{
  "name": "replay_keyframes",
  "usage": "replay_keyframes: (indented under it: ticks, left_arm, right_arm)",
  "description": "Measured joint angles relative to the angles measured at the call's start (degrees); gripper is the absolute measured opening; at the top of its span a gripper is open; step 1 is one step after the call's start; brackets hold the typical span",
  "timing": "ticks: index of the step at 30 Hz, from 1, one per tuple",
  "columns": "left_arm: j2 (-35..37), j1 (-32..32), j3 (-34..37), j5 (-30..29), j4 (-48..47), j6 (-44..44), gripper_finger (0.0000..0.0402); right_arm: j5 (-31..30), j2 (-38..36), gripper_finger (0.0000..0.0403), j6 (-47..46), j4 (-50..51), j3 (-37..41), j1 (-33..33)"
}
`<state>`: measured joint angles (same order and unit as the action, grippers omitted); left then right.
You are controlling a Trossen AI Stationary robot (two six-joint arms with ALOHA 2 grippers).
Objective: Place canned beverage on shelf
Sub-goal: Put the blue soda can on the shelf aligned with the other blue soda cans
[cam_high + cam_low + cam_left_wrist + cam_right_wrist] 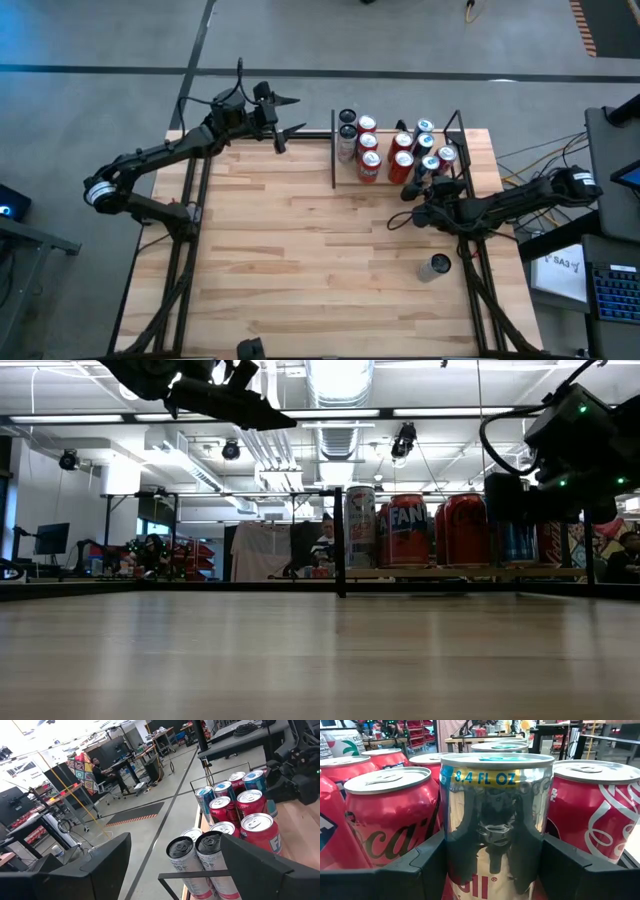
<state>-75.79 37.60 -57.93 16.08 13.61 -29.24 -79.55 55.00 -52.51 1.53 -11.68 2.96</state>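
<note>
We see the right gripper (412, 192) at the front edge of the shelf (340, 186), which stands at the far edge of the table (300, 250) toward its right corner. Its two fingers (415, 865) sit on either side of a slim silver and blue can (495, 820) printed "8.4 FL OZ", but it is not yet pinching that can. In the right wrist view the can stands upright among red cola cans (390, 815), one just beside it on each side and more behind. From above, the shelf carries a cluster of upright cans (402, 160): two dark-topped tall ones (347, 128) at its left end, then red ones and a few blue-topped ones toward the right.

One more silver can (434, 267) lies on the table near its right edge, well apart from the shelf and nearer to us.

The left gripper (285, 115) hangs in the air over the far edge of the table, left of the shelf, with its fingers (260, 865) spread and nothing between them.
</note>
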Motion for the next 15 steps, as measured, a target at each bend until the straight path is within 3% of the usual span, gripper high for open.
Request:
replay_keyframes:
  ticks: [15]
  left_arm:
    - [0.01, 0.0, 0.01, -0.02, 0.01, -0.21, 0.0292]
  right_arm:
    - [-1.68, 2.17, 0.0238, 0.11, -1.89, 0.0, 0.0]
